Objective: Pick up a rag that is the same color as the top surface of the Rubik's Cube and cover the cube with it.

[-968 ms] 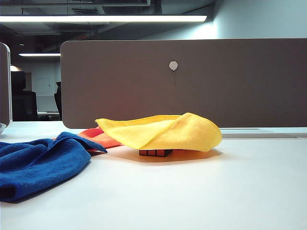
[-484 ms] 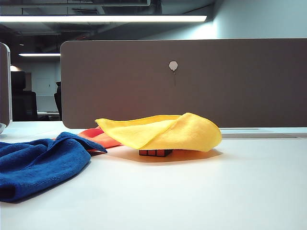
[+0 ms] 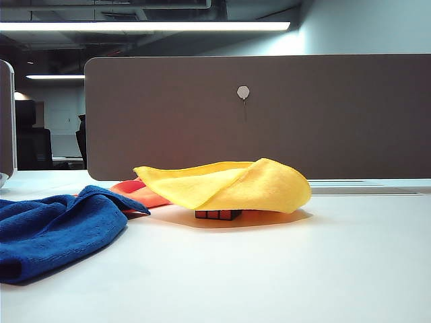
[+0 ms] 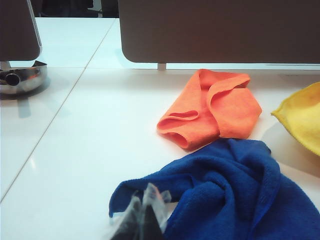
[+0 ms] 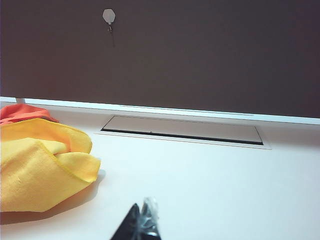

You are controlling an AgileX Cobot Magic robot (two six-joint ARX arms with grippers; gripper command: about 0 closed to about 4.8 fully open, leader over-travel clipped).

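White table [image 3: 323, 269] fills the lower half of the exterior view, backed by a dark partition panel [image 3: 269, 114]. Blue cloth [image 3: 54, 229] lies bunched at lower left. Orange cloth [image 3: 138, 192] sits crumpled left of centre, just behind the blue one. Rubik's Cube [image 3: 217, 214] rests at centre, only its bottom row showing under the yellow rag [image 3: 229, 183] draped over it. Flush cable hatch [image 5: 182, 130] in the tabletop near the panel.
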